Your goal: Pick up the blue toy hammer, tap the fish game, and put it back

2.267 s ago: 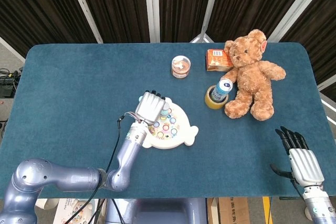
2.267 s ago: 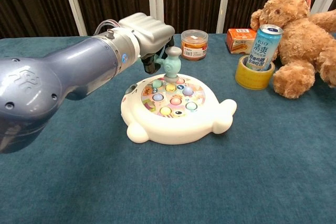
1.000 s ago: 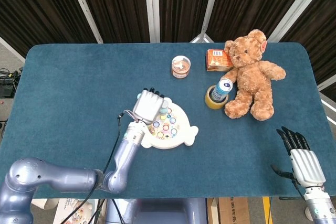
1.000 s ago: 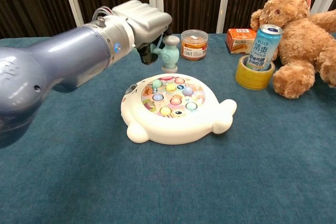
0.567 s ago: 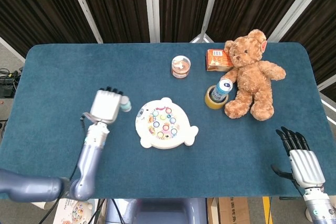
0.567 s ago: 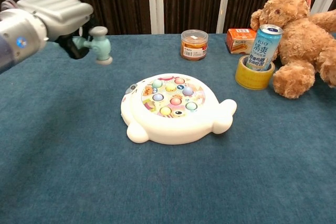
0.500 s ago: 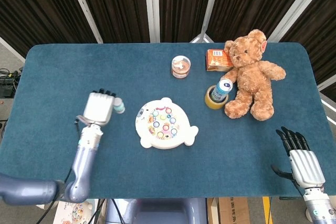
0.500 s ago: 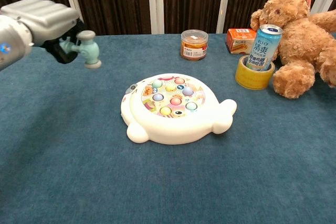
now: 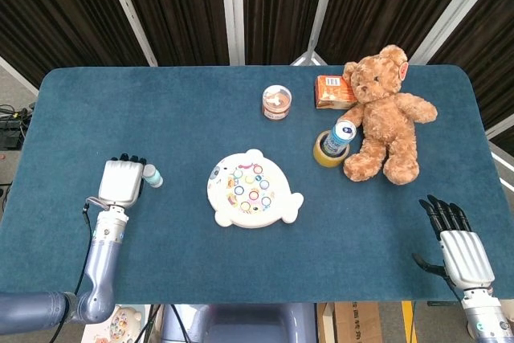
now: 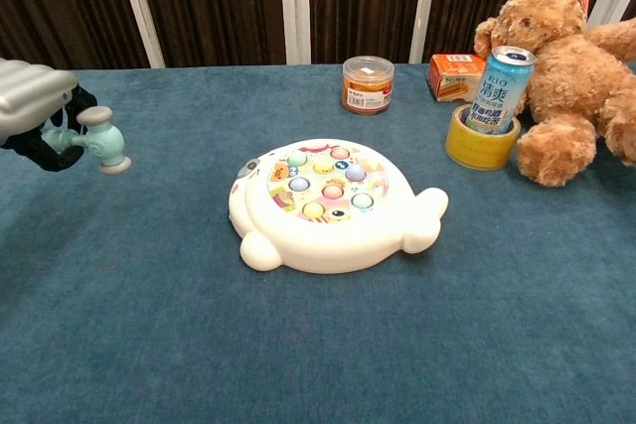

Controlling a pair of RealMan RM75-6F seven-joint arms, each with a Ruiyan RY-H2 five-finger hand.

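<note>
Two hands on show, and the action is all at the left edge of the frame. The robot's left hand (image 9: 121,181) hangs over the dark blue felt-covered table (image 9: 161,110) in the lower left of the head view, fingers curled around the handle of the pale blue plastic toy hammer (image 10: 102,141). In the chest view that hammer sits at mid-left, its rounded head poking out to the right of the hand (image 10: 32,111) and above the cloth, well apart from the game.

Centre frame, the white fish-shaped plastic game (image 9: 252,190) lies flat on the table, its ring of coloured buttons facing up, nothing touching it. In the chest view (image 10: 328,201) its tail fin points to the right.

Over in the lower right corner of the head view, the right hand (image 9: 454,245) hovers over the table near its edge, dark fingers stretched out and apart, holding nothing.

Upper right now: a brown plush teddy bear (image 9: 385,114) sits with legs forward. Just beside it, a blue drink can (image 10: 497,76) stands upright inside a yellow roll of tape (image 10: 475,141). Behind those, a small orange carton (image 10: 452,74), and left of it a clear round tub with an orange label (image 10: 368,83).
</note>
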